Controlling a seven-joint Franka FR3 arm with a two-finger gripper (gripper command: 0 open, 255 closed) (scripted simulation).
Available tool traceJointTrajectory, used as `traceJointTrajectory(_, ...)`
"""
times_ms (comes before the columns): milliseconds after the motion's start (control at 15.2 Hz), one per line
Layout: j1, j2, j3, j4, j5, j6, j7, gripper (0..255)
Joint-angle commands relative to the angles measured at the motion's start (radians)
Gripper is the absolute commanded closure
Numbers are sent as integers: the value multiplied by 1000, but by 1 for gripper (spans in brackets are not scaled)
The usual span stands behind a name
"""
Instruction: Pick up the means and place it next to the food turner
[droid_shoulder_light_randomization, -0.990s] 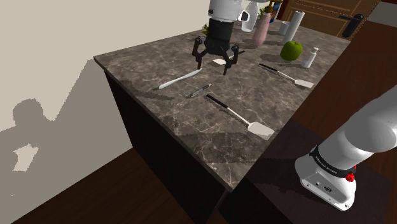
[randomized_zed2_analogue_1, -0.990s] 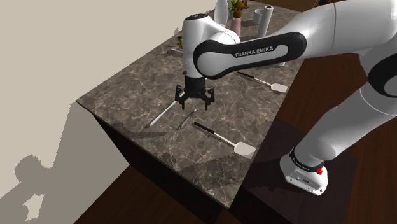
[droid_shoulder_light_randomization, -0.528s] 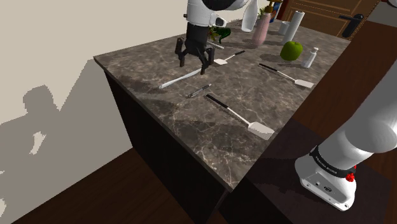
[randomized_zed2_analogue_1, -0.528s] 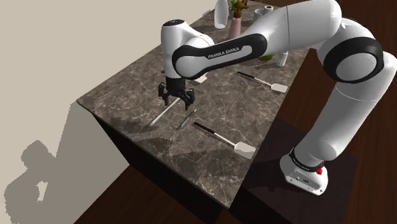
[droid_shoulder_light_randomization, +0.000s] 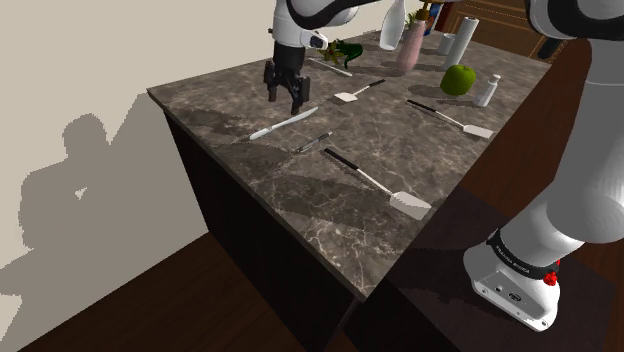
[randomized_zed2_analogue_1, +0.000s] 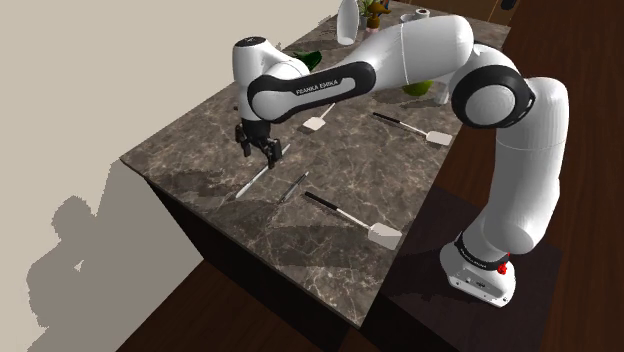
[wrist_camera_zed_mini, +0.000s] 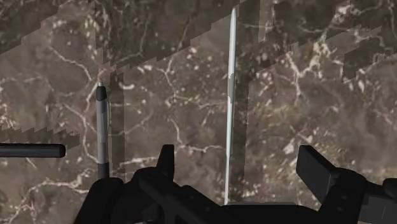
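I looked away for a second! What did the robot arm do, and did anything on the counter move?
The gripper slid toward the shoulder view's left and now hangs open over the long thin white utensil, beside the grey pen. It took hold of nothing. The utensil, the pen, the spatulas and the green apple lie where they were.

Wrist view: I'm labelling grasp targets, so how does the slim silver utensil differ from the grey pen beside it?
The slim silver utensil is longer and thinner than the grey pen. The utensil is pale silver; the pen is darker grey with a pale tip. The utensil runs between the fingers of the open gripper; the pen lies outside them. Both lie flat on the marble counter, roughly parallel.
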Motion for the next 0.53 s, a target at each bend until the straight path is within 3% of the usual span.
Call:
traceJointTrajectory(0, 5, 15, -5, 0, -6, 16, 14, 0)
traceJointTrajectory(462, 13, 40, -9, -40, -16, 80, 20, 0)
